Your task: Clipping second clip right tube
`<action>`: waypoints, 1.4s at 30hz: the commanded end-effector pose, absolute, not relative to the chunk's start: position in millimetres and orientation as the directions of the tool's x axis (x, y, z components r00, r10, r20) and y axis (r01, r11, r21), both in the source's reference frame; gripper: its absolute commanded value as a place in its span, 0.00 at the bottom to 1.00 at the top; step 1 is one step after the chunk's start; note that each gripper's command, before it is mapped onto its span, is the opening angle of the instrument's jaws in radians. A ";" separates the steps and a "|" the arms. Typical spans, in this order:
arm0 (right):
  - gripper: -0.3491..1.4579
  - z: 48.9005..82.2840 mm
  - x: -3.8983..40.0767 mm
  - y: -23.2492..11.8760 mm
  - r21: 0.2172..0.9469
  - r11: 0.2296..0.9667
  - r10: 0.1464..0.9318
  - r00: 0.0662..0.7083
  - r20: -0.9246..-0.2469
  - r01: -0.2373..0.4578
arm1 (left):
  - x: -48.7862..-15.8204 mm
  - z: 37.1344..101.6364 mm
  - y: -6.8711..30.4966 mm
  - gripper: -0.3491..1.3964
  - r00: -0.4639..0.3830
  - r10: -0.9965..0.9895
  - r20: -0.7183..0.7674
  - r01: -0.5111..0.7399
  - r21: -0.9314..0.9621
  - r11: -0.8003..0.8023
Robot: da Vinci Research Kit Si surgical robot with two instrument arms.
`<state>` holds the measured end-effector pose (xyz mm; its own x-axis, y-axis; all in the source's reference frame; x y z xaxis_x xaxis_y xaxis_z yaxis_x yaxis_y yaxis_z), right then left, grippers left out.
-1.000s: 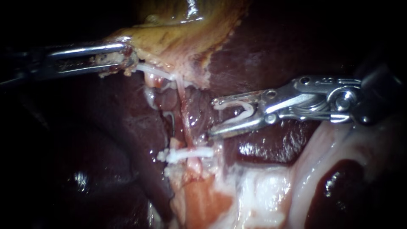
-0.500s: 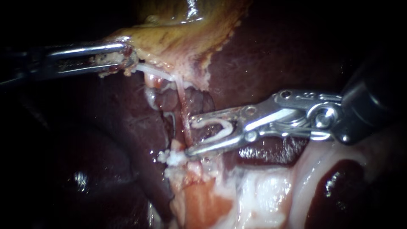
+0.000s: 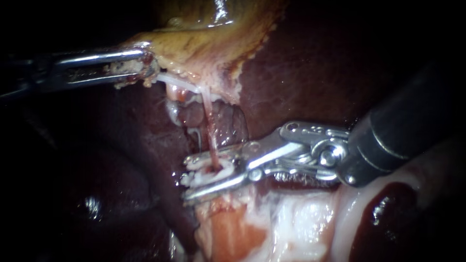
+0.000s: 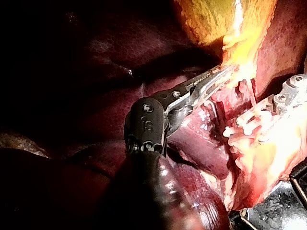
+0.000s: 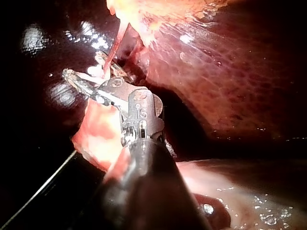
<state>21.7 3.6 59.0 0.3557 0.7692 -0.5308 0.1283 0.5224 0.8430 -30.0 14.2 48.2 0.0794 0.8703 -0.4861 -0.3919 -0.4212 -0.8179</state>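
My right instrument's jaws grip white clip astride right tube, just above lower clip already seated. Squeeze looks unfinished; full closure and release remain. My left instrument's jaws clamp gallbladder edge. Letters IS readable on right instrument's wrist.

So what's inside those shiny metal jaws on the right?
A small white clip sits in the jaws of the right instrument, straddling the thin pink tube. The tube's stretch behind the lower jaw is hidden.
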 end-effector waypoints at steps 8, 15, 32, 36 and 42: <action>0.47 57.4 21.7 3.3 0.851 0.504 0.787 0.330 -0.522 0.146 | -30.0 48.3 14.2 0.00 0.079 0.870 -0.486 -0.392 -0.818 -0.421; 0.47 53.9 22.2 1.9 0.855 0.479 0.801 0.298 -0.519 0.200 | -29.7 48.5 14.3 0.00 0.078 0.870 -0.486 -0.390 -0.818 -0.422; 0.37 52.2 20.6 2.9 0.866 0.447 0.813 0.302 -0.497 0.222 | -29.7 48.5 14.3 0.00 0.078 0.870 -0.486 -0.390 -0.818 -0.422; 0.32 52.1 20.2 3.7 0.876 0.429 0.823 0.306 -0.479 0.218 | -29.7 48.5 14.3 0.00 0.078 0.871 -0.486 -0.390 -0.818 -0.422; 0.20 52.3 19.8 3.8 0.879 0.423 0.825 0.308 -0.474 0.218 | -29.7 48.5 14.3 0.00 0.078 0.871 -0.486 -0.390 -0.819 -0.422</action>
<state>19.7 3.8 52.3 0.3084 0.8249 -0.4738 0.2182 0.4234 0.8793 -29.7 14.3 48.5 0.0783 0.8705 -0.4859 -0.3901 -0.4218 -0.8185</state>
